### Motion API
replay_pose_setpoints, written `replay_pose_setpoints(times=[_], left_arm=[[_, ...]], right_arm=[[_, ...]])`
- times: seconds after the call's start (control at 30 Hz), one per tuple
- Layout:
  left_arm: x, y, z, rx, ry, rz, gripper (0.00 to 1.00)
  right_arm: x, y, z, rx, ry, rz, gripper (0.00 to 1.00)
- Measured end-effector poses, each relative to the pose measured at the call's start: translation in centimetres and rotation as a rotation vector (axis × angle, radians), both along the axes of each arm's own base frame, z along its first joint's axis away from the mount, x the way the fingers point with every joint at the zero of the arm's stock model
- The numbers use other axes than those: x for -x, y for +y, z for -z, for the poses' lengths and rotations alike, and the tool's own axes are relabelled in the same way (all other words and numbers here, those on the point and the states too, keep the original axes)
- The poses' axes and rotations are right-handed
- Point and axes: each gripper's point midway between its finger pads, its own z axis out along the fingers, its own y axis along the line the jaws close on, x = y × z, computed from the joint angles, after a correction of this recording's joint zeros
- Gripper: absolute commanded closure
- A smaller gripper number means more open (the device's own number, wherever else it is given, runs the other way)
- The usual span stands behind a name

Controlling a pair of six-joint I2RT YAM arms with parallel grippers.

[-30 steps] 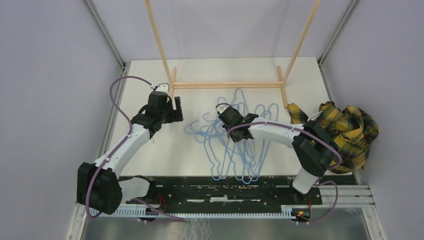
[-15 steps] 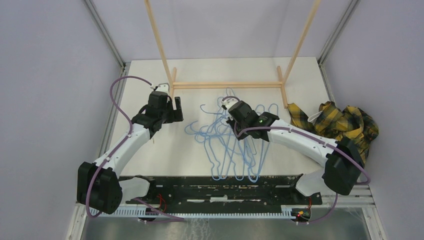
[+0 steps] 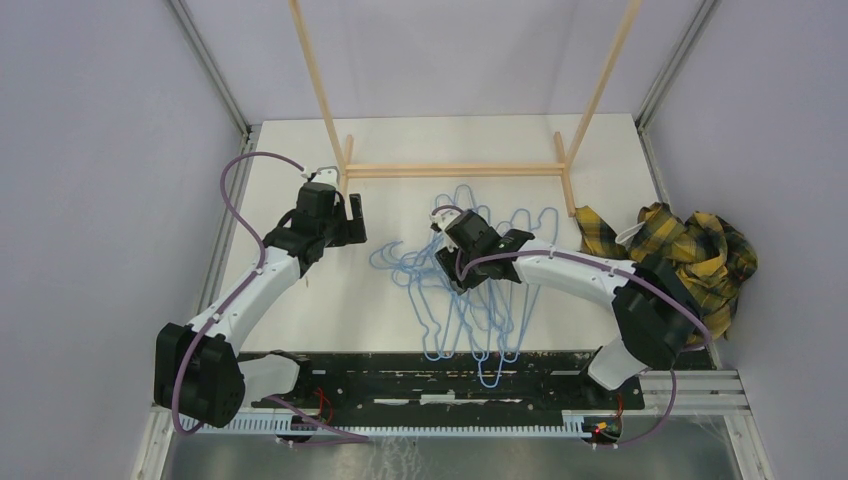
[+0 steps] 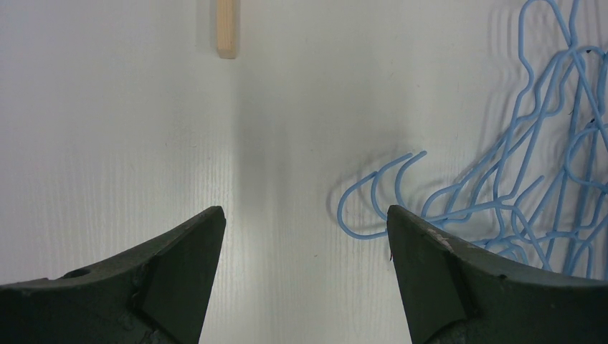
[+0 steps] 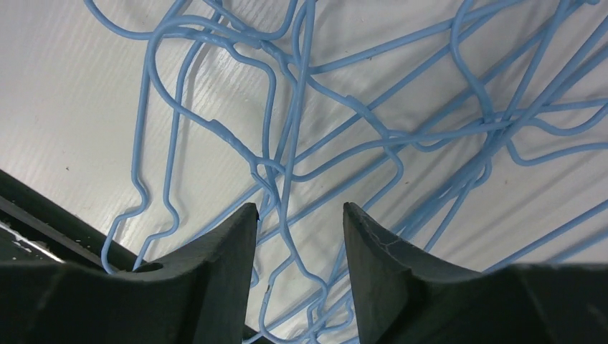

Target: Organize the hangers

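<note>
Several light-blue wire hangers (image 3: 470, 300) lie tangled in a pile at the table's middle, hooks pointing mostly toward the left. My right gripper (image 3: 452, 262) hovers over the pile's left part, open. In the right wrist view, hanger wires (image 5: 358, 122) cross under the right gripper (image 5: 297, 208), and one thin wire runs through the gap without being clamped. My left gripper (image 3: 352, 222) stands wide open over bare table left of the pile. In the left wrist view the left gripper (image 4: 305, 211) holds nothing, and three hanger hooks (image 4: 373, 197) lie just right of it.
A light wooden rack (image 3: 455, 170) stands at the back, one foot end (image 4: 226, 29) ahead of the left gripper. A yellow-black plaid cloth (image 3: 690, 260) is heaped at the right edge. A black rail (image 3: 430, 375) runs along the near edge, with hanger ends overlapping it.
The right gripper has gone from shut to open. It reached toward the far side, then came back left and nearer over the pile; the hangers shifted slightly. The left arm stayed still.
</note>
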Motion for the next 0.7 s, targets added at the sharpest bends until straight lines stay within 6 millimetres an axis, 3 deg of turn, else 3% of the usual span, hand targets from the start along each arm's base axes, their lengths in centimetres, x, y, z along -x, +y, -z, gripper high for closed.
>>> replay_pose_setpoints(times=[0.5,0.57,0.63,0.7], left_arm=[[0.0,0.0,0.0,0.000,0.000,0.000,0.10],[0.0,0.0,0.0,0.000,0.000,0.001,0.10],[0.0,0.0,0.0,0.000,0.000,0.001,0.10],[0.0,0.0,0.0,0.001,0.000,0.001,0.10]], right_arm=[[-2.7,2.3,2.8,0.042,0.001,0.010,0.45],[-3.1,2.6,2.9,0.041,-0.005,0.013,0.52],[-3.5,2.9,3.1,0.042,-0.010,0.015,0.66],[-3.7,3.0,3.4,0.051,-0.010,0.017,0.71]])
